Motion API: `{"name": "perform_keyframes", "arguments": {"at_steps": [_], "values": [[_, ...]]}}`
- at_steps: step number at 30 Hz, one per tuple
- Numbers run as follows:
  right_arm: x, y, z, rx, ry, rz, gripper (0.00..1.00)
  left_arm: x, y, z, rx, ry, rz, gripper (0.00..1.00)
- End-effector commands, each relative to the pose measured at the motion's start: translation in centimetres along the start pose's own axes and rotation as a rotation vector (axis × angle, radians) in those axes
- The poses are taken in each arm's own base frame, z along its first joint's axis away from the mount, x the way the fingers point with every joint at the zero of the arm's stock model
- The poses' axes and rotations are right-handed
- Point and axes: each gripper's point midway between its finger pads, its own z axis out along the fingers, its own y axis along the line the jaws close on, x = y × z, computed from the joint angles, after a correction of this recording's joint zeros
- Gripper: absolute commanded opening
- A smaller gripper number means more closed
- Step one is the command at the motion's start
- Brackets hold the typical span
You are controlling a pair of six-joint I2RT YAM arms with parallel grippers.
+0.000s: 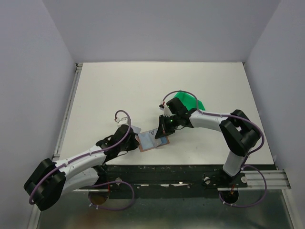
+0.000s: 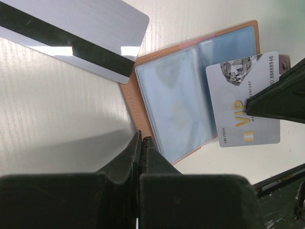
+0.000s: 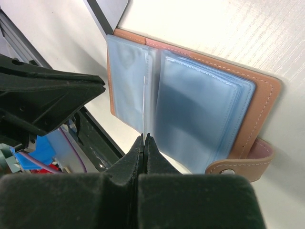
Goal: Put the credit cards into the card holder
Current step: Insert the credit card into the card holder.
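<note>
Top, left-wrist and right-wrist views of the two arms meeting near the front centre of the white surface (image 1: pixel 124 90).

The card holder (image 2: pixel 176 100) lies open and flat on the surface. Its tan leather border frames two pages of pale blue clear sleeves, and its snap tab (image 3: pixel 245 164) juts out from one short side.

The right fingers (image 3: pixel 128 162) are clamped on the VIP card (image 2: pixel 238 114), a pale grey card with gold lettering. They hold it over the sleeve page nearest the tab. In the right-wrist view the card shows edge-on as a thin white line standing above the fold between the pages.

The left fingers (image 2: pixel 126 160) are pressed together with nothing visible between them. Their tips sit at the holder's short edge opposite the tab; whether they touch the leather cannot be told.

A second card, the striped card (image 2: pixel 71 33), is silver-grey with a black magnetic band. It lies on the surface just beside the holder, one corner at the holder's edge.

The green bin (image 1: pixel 188 101) stands behind the right arm, apart from the holder.
</note>
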Motion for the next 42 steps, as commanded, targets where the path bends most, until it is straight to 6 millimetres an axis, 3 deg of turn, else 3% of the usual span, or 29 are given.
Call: {"name": "perform_keyframes", "arguments": {"at_steps": [1,10,42], "values": [[-0.5,-0.8,0.5,0.023,-0.007,0.003,0.0,0.2,1.3,0.1,-0.046,-0.01,-0.011,0.0],[-0.5,-0.9,0.7,0.029,-0.006,0.01,0.0,0.8,2.8,0.5,-0.105,-0.004,-0.039,0.0],[-1.3,0.3,2.1,-0.06,0.038,0.002,0.0,1.4,2.6,1.9,-0.092,0.04,-0.002,0.0]]}}
